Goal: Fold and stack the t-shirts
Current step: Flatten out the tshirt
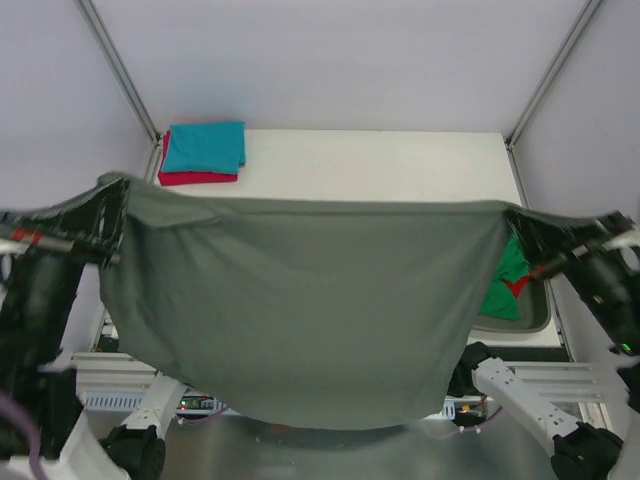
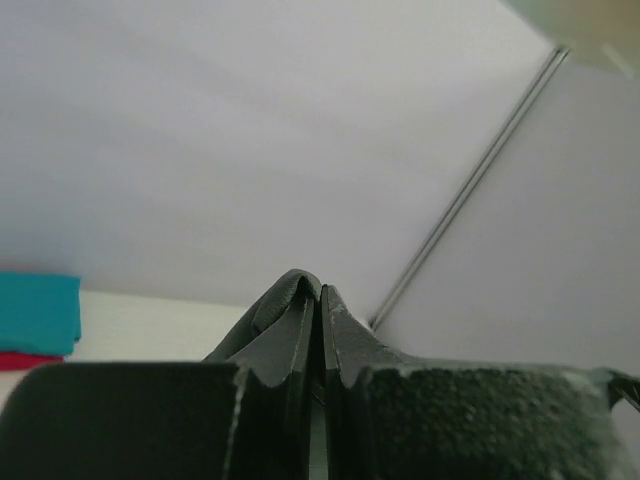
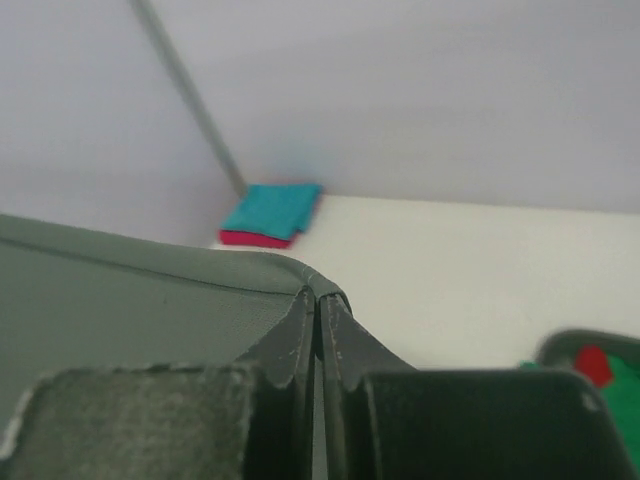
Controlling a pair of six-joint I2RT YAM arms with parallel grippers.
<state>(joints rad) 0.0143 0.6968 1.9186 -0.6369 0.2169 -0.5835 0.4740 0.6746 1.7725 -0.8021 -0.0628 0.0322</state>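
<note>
A dark grey t-shirt (image 1: 300, 300) hangs spread wide in the air between both arms, hiding most of the table. My left gripper (image 1: 118, 190) is shut on its left top corner, and the cloth (image 2: 290, 290) bulges over the fingertips in the left wrist view. At the right top corner my right gripper (image 1: 512, 215) is shut on the hem (image 3: 200, 270). A folded teal t-shirt (image 1: 205, 147) lies on a folded crimson-pink one (image 1: 195, 179) at the table's far left corner. Green and red shirts (image 1: 505, 285) lie crumpled in a tub at the right.
The dark grey oval tub (image 1: 535, 315) stands at the table's right edge. White enclosure walls and metal frame posts (image 1: 120, 65) ring the white table (image 1: 380, 165).
</note>
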